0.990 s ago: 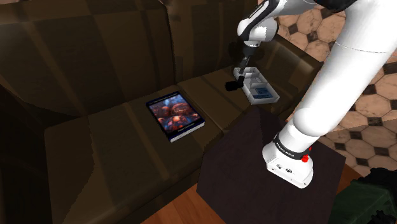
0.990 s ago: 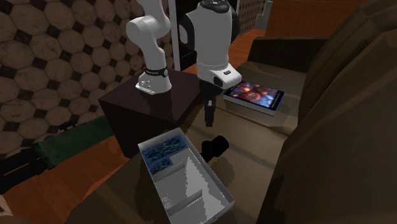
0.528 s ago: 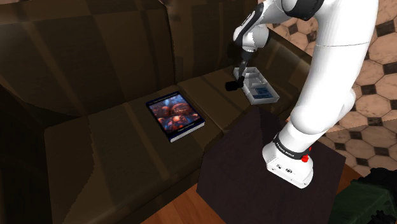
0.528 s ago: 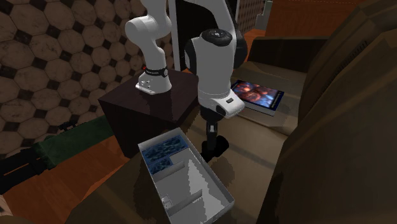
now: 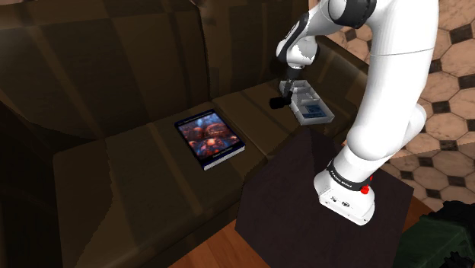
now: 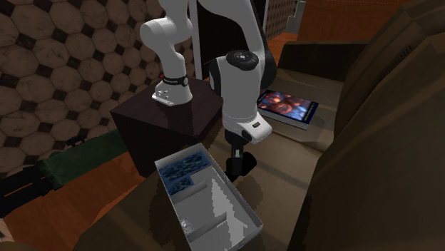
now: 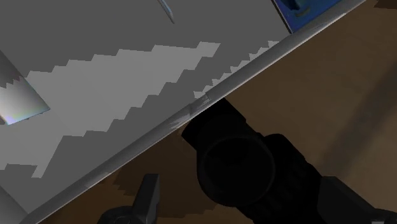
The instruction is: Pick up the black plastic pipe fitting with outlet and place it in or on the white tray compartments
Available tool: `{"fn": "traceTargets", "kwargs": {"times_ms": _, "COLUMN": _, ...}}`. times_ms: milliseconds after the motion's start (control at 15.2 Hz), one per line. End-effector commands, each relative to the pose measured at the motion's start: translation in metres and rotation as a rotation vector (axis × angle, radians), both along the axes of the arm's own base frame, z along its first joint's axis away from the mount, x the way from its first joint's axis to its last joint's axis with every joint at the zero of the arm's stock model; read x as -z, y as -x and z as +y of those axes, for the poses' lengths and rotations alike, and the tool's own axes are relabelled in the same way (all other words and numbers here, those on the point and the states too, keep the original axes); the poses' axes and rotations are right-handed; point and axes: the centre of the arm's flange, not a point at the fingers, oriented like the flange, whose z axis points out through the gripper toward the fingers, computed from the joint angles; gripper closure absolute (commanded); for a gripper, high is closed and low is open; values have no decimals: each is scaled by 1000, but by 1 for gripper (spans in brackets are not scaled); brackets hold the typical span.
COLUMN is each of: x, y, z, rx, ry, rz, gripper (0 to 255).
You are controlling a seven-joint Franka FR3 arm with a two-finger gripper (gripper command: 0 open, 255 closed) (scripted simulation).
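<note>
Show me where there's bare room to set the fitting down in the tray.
Free: the tray's long compartment, bordered by the wall beside the fitting and the inner dividers; the sofa seat between the book and the fitting. Crowded: the tray's end compartment with blue-patterned contents, and the fitting's spot, where the gripper hangs.

Cropped, hidden or unclear

Wrist view: pipe fitting (image 7: 234,164) cut by frame edge, outlet not discernible; tray (image 7: 95,127) cropped too. 2nd ext. view: pincer (image 6: 238,152) tips merge w/ black fitting, contact unclear; arm (image 6: 239,85) hides a corner of book (image 6: 291,108); tray's near end cut off. Shoulder view: fitting too small for detail; arm top out of frame.
</note>
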Motion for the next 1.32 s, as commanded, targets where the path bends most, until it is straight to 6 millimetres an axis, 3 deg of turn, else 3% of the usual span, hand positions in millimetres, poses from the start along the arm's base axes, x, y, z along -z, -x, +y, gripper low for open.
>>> {"fn": "traceTargets", "kwargs": {"times_ms": 0, "x": 1, "y": 0, "z": 0, "rx": 0, "ry": 0, "rz": 0, "gripper": 0}}
{"fn": "traceTargets", "kwargs": {"times_ms": 264, "x": 1, "y": 0, "z": 0, "rx": 0, "ry": 0, "rz": 0, "gripper": 0}}
{"fn": "traceTargets", "kwargs": {"times_ms": 330, "x": 1, "y": 0, "z": 0, "rx": 0, "ry": 0, "rz": 0, "gripper": 255}}
{"fn": "traceTargets", "kwargs": {"times_ms": 924, "x": 1, "y": 0, "z": 0, "rx": 0, "ry": 0, "rz": 0, "gripper": 255}}
{"fn": "traceTargets", "kwargs": {"times_ms": 1254, "x": -25, "y": 0, "z": 0, "rx": 0, "ry": 0, "rz": 0, "gripper": 255}}
